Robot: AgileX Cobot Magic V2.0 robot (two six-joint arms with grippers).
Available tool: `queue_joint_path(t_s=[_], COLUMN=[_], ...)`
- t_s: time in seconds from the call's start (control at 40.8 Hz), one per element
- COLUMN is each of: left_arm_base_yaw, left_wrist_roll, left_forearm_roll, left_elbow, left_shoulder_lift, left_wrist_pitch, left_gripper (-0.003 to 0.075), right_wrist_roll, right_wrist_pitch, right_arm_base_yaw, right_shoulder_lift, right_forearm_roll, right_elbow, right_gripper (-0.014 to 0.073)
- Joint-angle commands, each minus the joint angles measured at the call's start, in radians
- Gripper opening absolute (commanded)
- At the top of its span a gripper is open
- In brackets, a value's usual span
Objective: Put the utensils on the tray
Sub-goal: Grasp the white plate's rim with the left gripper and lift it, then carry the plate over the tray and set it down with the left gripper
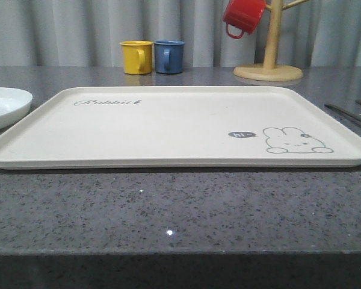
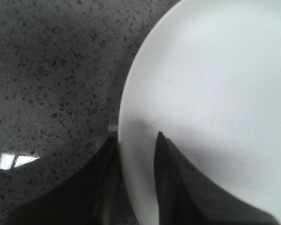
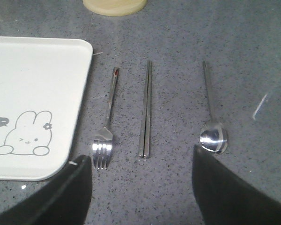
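Observation:
The cream rabbit tray (image 1: 168,126) lies bare in the middle of the counter. A round white plate (image 1: 1,105) rests on the counter just left of it. My left gripper (image 2: 136,137) stands over the plate (image 2: 215,93) with one finger outside the rim and the other inside, closed down on the rim. Right of the tray (image 3: 37,84) a silver fork (image 3: 104,136), flat chopsticks (image 3: 145,110) and a long-handled spoon (image 3: 212,126) lie side by side. My right gripper (image 3: 140,161) hangs open above their near ends, touching none of them.
A yellow mug (image 1: 136,57) and a blue mug (image 1: 169,56) stand behind the tray. A wooden mug tree (image 1: 268,72) at the back right holds a red mug (image 1: 243,16). Its base (image 3: 114,5) sits beyond the fork handle. A speckled grey counter runs in front.

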Motion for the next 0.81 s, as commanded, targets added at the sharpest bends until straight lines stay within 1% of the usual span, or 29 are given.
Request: queue_joint_path(t_s=[0.0, 0.098, 0.344, 0.466, 0.54, 0.613, 0.687, 0.785], left_arm_base_yaw=[0.000, 0.000, 0.000, -0.009, -0.037, -0.084, -0.147, -0.245], left_wrist_roll=[0.002, 0.002, 0.002, 0.004, 0.017, 0.063, 0.068, 0.080], left_forearm_roll=[-0.018, -0.020, -0.058, -0.104, -0.111, -0.114, -0.114, -0.114], left_elbow=[-0.035, -0.035, -0.045, -0.076, -0.100, -0.126, -0.143, -0.145], left_shoulder_lift=[-0.034, -0.036, -0.121, -0.179, -0.206, -0.217, -0.217, -0.214], left_wrist_pitch=[-0.016, -0.016, -0.011, 0.017, 0.047, 0.085, 0.113, 0.114], left_gripper=[0.0060, -0.0020, -0.0018, -0.0018, -0.0018, -0.0018, -0.0018, -0.0018], right_wrist_roll=[-0.008, -0.008, -0.008, -0.008, -0.008, -0.008, -0.008, -0.008], right_wrist_pitch=[-0.066, -0.066, -0.066, -0.066, -0.066, -0.066, -0.066, -0.066], right_arm_base_yaw=[-0.006, -0.006, -0.006, -0.006, -0.006, -0.006, -0.006, -0.006], right_shoulder_lift=[0.014, 0.014, 0.014, 0.014, 0.014, 0.014, 0.014, 0.014], right_forearm_roll=[-0.012, -0.012, -0.012, -0.012, -0.012, -0.012, -0.012, -0.012], right_elbow=[-0.027, -0.027, -0.027, -0.027, -0.027, -0.027, -0.027, -0.027], right_gripper=[0.0487, 0.0487, 0.0487, 0.0487, 0.0487, 0.0487, 0.0487, 0.0487])
